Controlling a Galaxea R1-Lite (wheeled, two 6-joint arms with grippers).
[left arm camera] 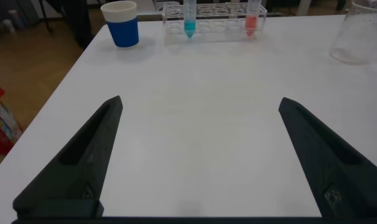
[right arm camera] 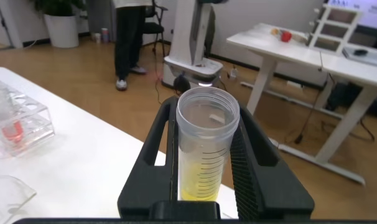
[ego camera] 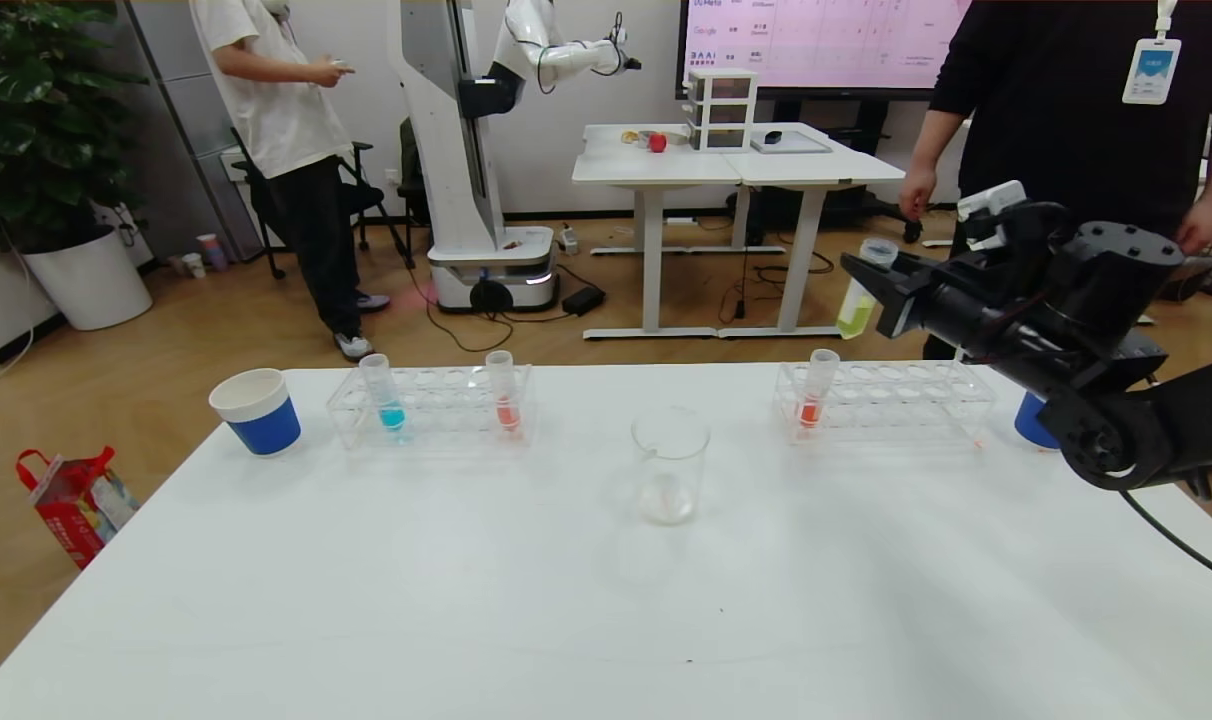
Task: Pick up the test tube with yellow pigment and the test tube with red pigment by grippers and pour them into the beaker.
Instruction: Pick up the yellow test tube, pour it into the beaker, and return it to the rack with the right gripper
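Presently, head view, listed from frame left to frame right.

Item: blue paper cup (ego camera: 256, 411), left of centre, standing on the white table (ego camera: 466, 600).

Item: left rack (ego camera: 431, 407), clear, just right of that cup; it holds a blue-liquid tube (ego camera: 383, 392) and a red-liquid tube (ego camera: 503, 391), both upright.

Item: left gripper (left arm camera: 195, 162), not seen from the head camera; its wrist view shows the two black fingers spread wide over bare table, nothing between them. Idle.

Item: the beaker (ego camera: 670, 465), mid-frame, upright on the table, apparently empty save a faint trace at the bottom.

Item: right rack (ego camera: 886, 400), right of centre, with the test tube with red pigment (ego camera: 817, 389) standing upright in its left end.

Item: the test tube with yellow pigment (ego camera: 861, 290), upper right of centre, clear of the rack and above the table's far edge, roughly upright, yellow liquid low in the tube.

Item: right gripper (ego camera: 881, 295), frame right, jaws clamped on the yellow tube's sides, as its wrist view confirms (right arm camera: 204, 155).

Status, judged: yellow tube lifted; carry and pour not yet done. The next move calls for travel toward frame centre until the tube mouth stands over the beaker, then a wrist roll to tip. The red tube waits.
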